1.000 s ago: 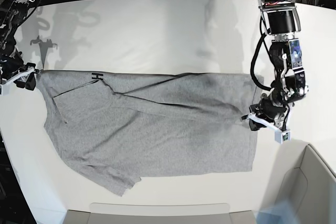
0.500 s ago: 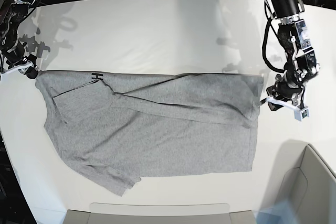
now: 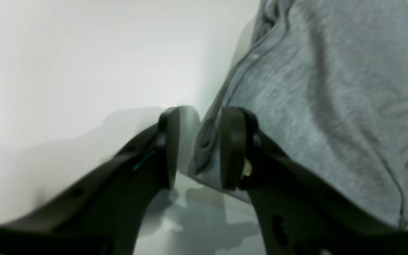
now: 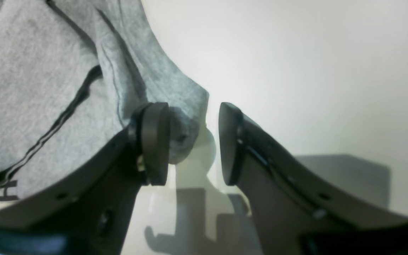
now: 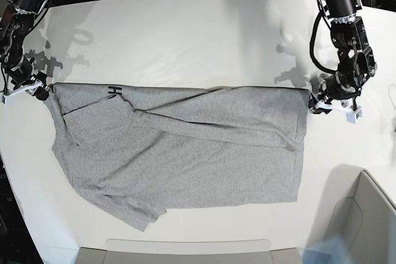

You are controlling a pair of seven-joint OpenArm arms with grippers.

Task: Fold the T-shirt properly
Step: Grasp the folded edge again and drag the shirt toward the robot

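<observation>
The large heather-grey cotton T-shirt [image 5: 179, 146] lies spread on the white table [image 5: 185, 41]. The left gripper [image 3: 198, 147] sits at the shirt's 3 o'clock corner, jaws parted, with the fabric edge between them. The right gripper [image 4: 193, 143] sits at the 9 o'clock corner, jaws parted, one finger [image 4: 154, 141] above the cloth. The black label [image 5: 114, 90] lies at 11 o'clock.
</observation>
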